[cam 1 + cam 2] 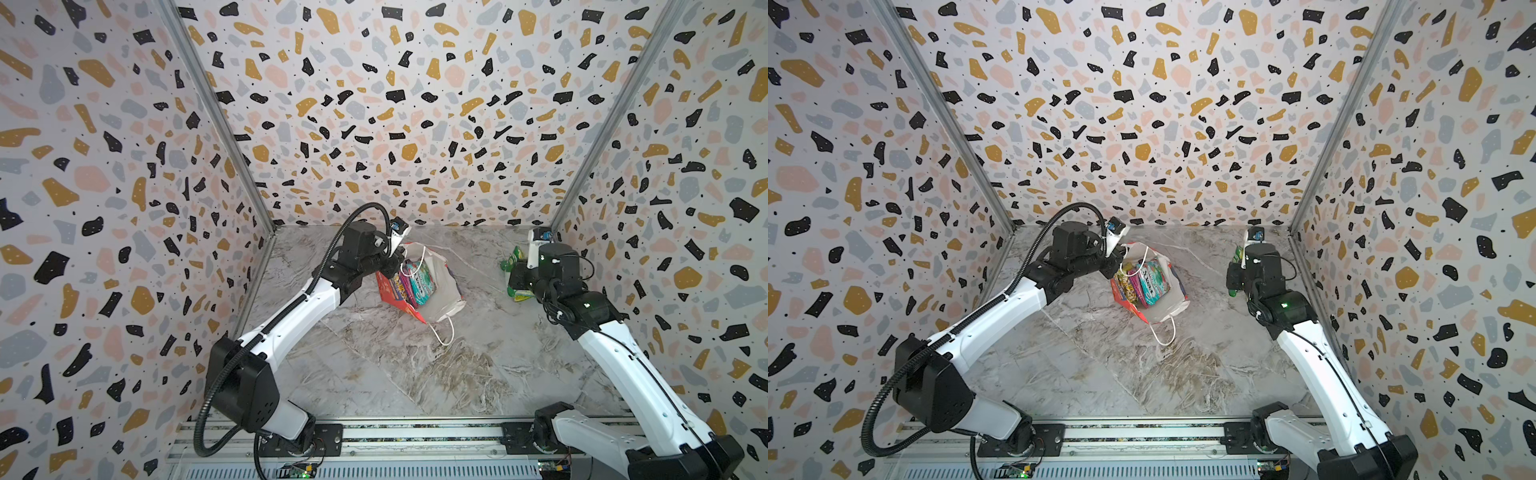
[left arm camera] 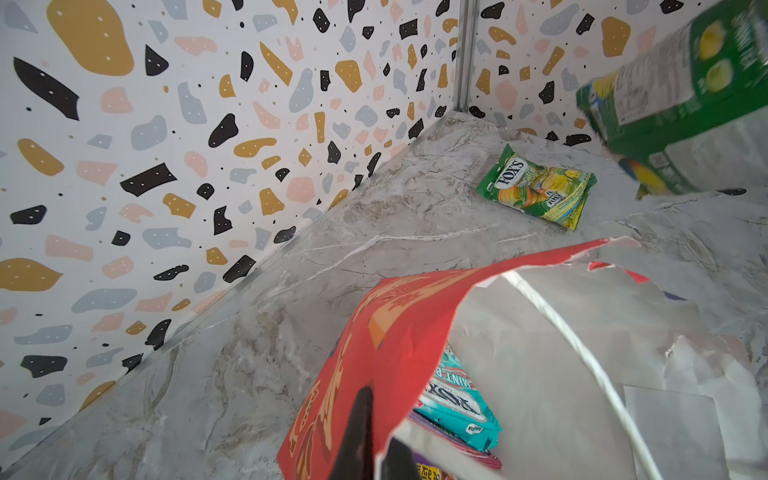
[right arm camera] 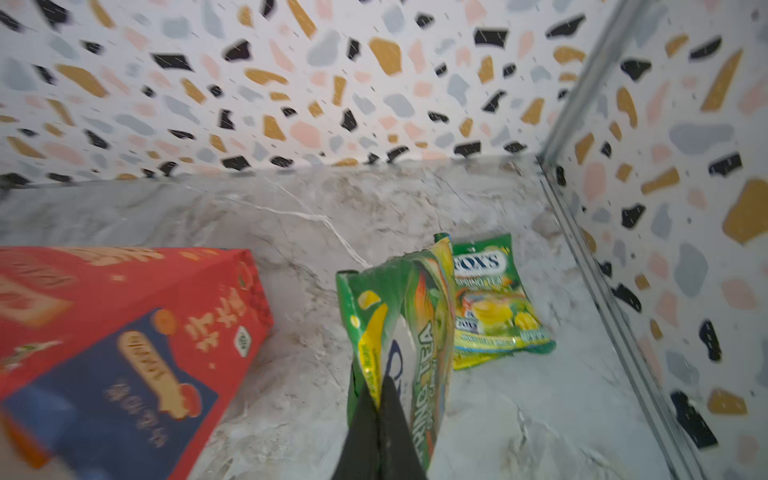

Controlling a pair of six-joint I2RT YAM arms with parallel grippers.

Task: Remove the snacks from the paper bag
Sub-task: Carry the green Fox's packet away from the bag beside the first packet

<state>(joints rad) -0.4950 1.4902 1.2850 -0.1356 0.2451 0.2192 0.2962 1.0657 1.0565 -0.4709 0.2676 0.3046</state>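
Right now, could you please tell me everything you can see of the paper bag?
The paper bag is red outside with gold characters and a blue panel, white inside, creased, its rim torn, with white cord handles. It stands tilted and open on the marble table, packets inside. The left gripper is shut on its rim.

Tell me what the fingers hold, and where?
Right fingers pinch a green candy packet by one end; left fingers pinch the red paper bag by its rim.
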